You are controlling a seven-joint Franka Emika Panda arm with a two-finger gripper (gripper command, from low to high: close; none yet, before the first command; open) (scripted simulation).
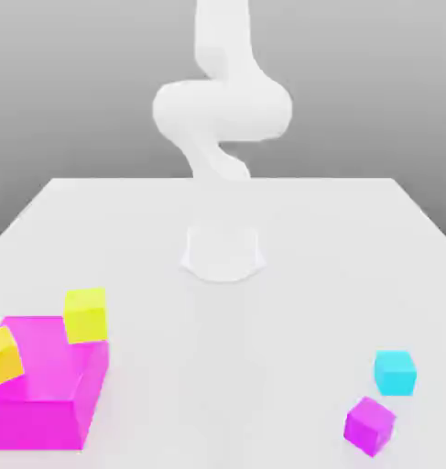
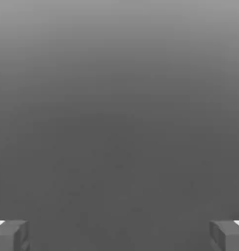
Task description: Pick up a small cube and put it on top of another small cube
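A white tabletop (image 1: 223,366) is seen in the exterior view, with the white robot arm (image 1: 222,110) rising from its round base (image 1: 223,252) at the far middle of the table. In the hand view the two grey fingertips (image 2: 11,235) of the gripper (image 2: 119,236) are seen set far apart, one at each side, with nothing between them: the pincer is wide and holds nothing. Only a plain grey background is faced by the hand camera, so the hand is judged to be raised and not aimed at the table.

The small plain cyan cube (image 1: 395,372) is found on the table at the near side, towards the exterior view's right, well apart from the arm's base. Just beside it, nearer still and slightly to the left, lies a small magenta cube (image 1: 369,426), turned at an angle; the two are close, though whether they touch cannot be told. At the near left a big magenta block (image 1: 45,383) is seen, with a small yellow cube (image 1: 85,314) at its far edge and another yellow cube (image 1: 3,355) at its left.

No grasp has yet been made. For the pick, the hand is judged to need carrying forward and towards the exterior view's right, then down over the cyan cube.
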